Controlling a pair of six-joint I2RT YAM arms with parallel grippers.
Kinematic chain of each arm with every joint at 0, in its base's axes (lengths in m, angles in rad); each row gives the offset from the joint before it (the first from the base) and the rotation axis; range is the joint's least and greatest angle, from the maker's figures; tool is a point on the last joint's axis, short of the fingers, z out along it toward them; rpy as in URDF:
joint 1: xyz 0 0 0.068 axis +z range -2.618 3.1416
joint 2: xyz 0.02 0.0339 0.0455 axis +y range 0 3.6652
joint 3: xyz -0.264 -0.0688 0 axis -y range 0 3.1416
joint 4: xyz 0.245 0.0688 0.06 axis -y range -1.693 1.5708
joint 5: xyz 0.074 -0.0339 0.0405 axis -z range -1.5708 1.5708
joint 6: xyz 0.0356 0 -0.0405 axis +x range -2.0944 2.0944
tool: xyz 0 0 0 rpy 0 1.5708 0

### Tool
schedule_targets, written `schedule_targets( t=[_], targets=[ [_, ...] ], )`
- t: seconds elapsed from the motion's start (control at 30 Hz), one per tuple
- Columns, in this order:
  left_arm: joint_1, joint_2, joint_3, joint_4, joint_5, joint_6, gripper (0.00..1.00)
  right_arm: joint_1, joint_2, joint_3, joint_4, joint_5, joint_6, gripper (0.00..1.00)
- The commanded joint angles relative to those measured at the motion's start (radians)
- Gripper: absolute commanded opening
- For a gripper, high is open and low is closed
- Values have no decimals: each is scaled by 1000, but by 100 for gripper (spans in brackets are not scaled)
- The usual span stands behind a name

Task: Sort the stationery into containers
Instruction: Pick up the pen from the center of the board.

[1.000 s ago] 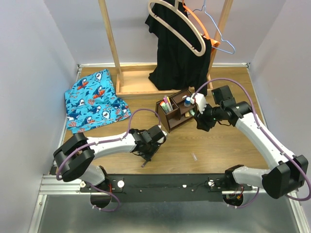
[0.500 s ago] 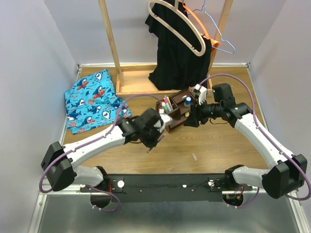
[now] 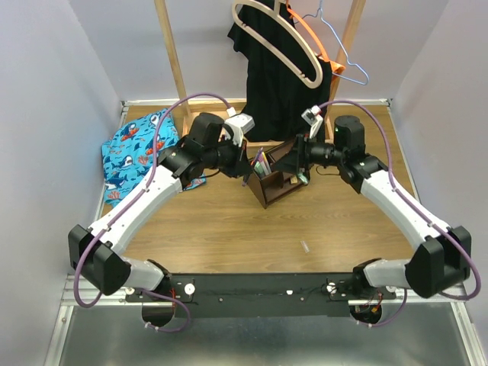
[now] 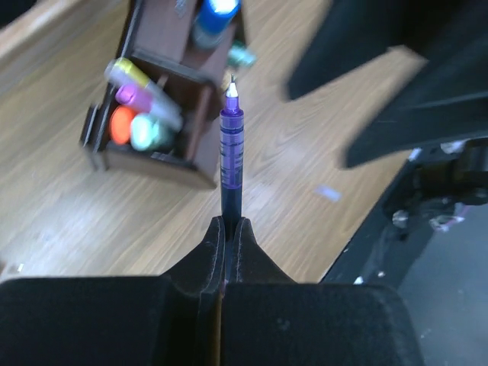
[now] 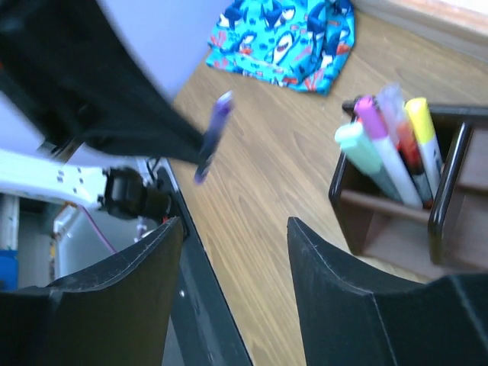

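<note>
The purple pen [image 4: 231, 152] is clamped by its rear end in the left end effector [image 4: 226, 232], with its white tip pointing away from the fingers. It is in the air above the worktop [image 3: 229, 221], close to the dark wooden organizer [image 3: 268, 194] and touching neither. In one organizer compartment stand four markers: yellow [image 4: 130, 72], pink [image 4: 142, 96], orange [image 4: 120, 122] and pale green [image 4: 149, 131]. A blue bottle [image 4: 212, 15] sits in the compartment beside them. The right end effector [image 5: 232, 229] is at the organizer's other side, its fingers spread with nothing between them. A shark-print cloth [image 3: 141, 156] lies at the worktop's left.
</note>
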Motion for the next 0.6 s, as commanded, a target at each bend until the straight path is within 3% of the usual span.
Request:
schedule_targets(
  t=[0.0, 0.57],
  targets=[
    [11, -3, 34, 65, 149, -42, 0, -3, 73, 77, 139, -2, 88, 66],
    [112, -9, -9, 204, 250, -211, 0, 4, 165, 120, 308, -108, 174, 64]
  ],
)
